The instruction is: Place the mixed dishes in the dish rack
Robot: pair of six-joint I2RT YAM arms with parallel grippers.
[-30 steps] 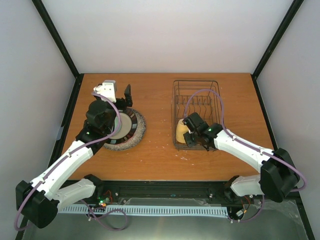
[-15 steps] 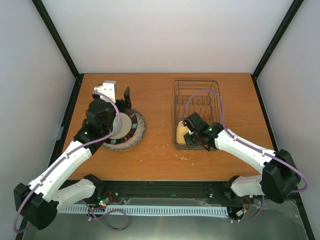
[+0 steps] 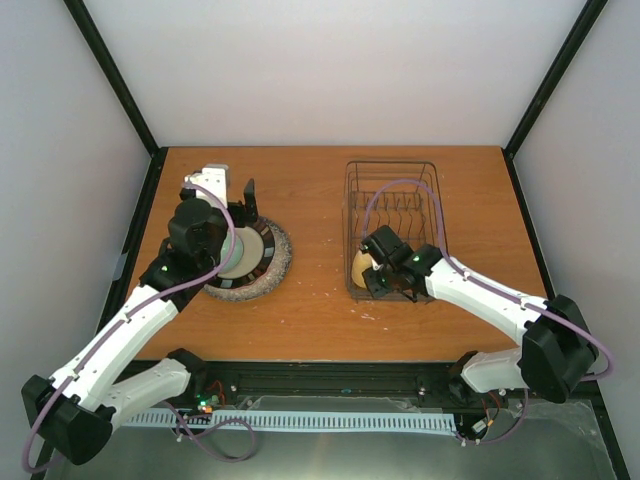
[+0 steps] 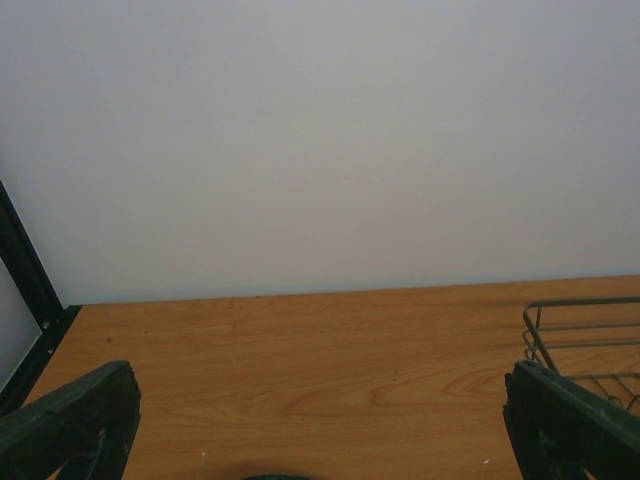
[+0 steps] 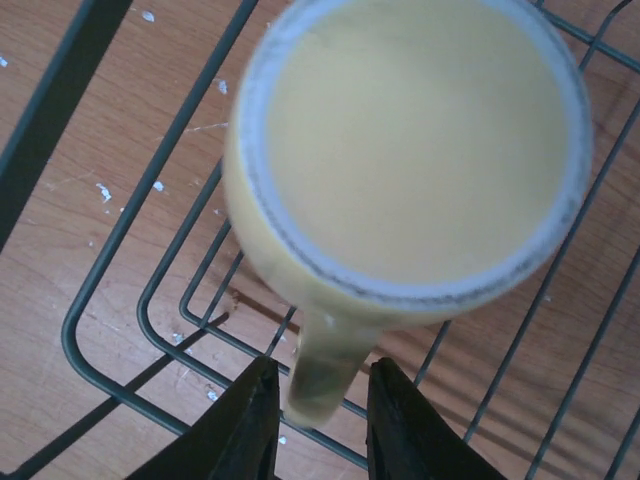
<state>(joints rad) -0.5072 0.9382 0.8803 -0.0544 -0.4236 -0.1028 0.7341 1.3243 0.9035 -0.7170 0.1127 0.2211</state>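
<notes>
A: What has the right gripper [image 5: 320,430] got?
B: Its jaws straddle the handle [image 5: 318,375] of the yellow mug [image 5: 420,140]; pinching or freed, I cannot tell. The mug is inside the dish rack [image 3: 395,170], near-left corner, on the table's [image 3: 300,320] right half.
A: Handling?
B: Glazed, likely slick and brittle; the handle is the hold. The left gripper [image 3: 232,190] gapes, empty, above the plate [image 3: 255,255]

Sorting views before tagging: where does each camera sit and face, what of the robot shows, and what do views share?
Top: above and behind the arms, looking down on the table; both arms, left gripper, right gripper show.
Left wrist: faces forward across the table to the back wall; its wide-apart fingers at the bottom corners.
Right wrist: looks down on the upturned mug's base; its fingers flank the handle.
Shared: the dish rack in all three.
</notes>
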